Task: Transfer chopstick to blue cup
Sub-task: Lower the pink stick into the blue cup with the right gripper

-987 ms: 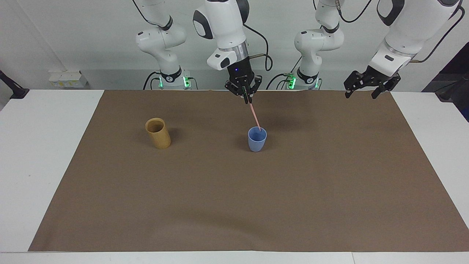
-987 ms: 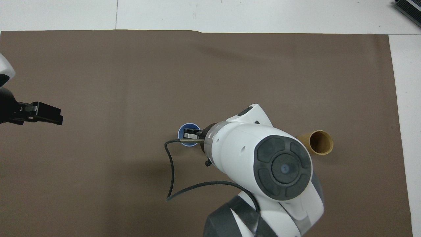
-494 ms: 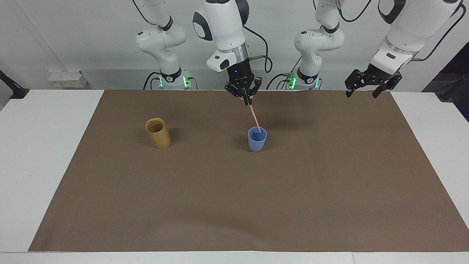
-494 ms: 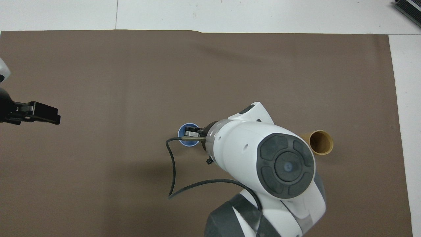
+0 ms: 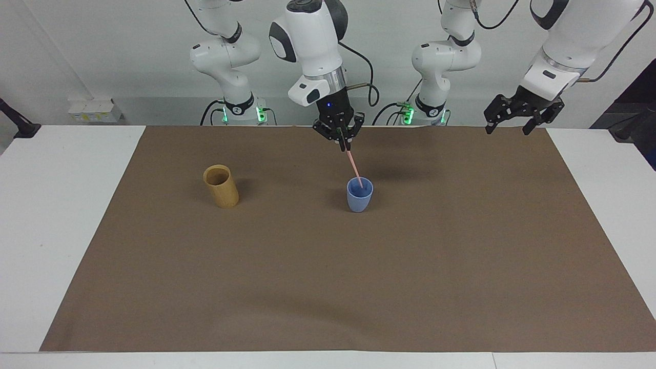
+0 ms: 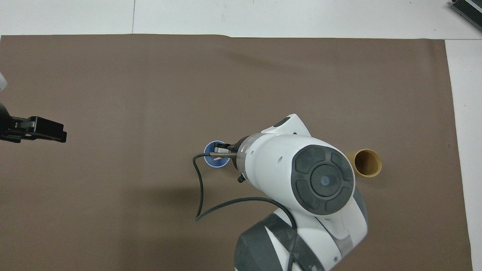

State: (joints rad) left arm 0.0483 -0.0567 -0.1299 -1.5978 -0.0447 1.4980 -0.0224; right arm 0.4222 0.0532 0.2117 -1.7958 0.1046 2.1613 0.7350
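White table [image 5: 61,215] under brown mat [image 5: 328,287], two cups.

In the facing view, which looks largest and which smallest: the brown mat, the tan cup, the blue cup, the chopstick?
1. Brown mat, by far the largest.
2. Tan cup.
3. Blue cup, a little smaller.
4. Chopstick: about as long as the tan cup is tall, but by far the thinnest.

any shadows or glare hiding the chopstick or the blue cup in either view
Facing view: even light, no glare; the chopstick slants plainly from the right gripper into the blue cup, with only soft shadows on the brown mat. Overhead view: no glare either, but the right arm's white body and gripper cover part of the cup and most of the stick.
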